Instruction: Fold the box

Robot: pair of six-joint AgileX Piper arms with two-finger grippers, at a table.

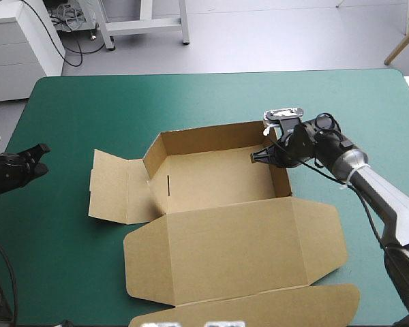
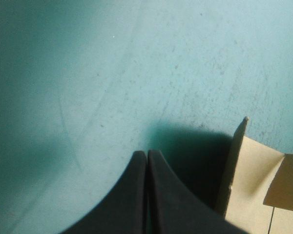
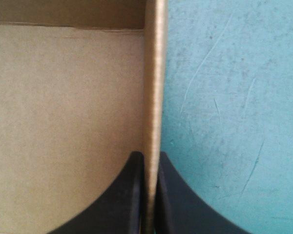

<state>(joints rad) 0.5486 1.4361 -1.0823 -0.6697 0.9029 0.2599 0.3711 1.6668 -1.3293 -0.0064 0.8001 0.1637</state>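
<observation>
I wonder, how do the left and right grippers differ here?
The right gripper is shut on a wall of the box; the left gripper is shut on nothing. The right gripper is at the box; the left gripper hangs over teal-green cover, apart from it. Both have fingers together.

The table's teal-green cover (image 1: 211,95) fills most of the high view, with its rounded far corners at about ten and two o'clock. Close up it looks worn (fine pale scratches (image 3: 205,58) run slantwise across it in the right wrist view, and a long curved scratch (image 2: 68,131) shows among dark specks in the left wrist view). Beyond the far edge, a white drawer cabinet (image 1: 20,48) stands at ten o'clock and a white frame's legs (image 1: 146,24) at twelve, on a grey floor (image 1: 273,34).
</observation>
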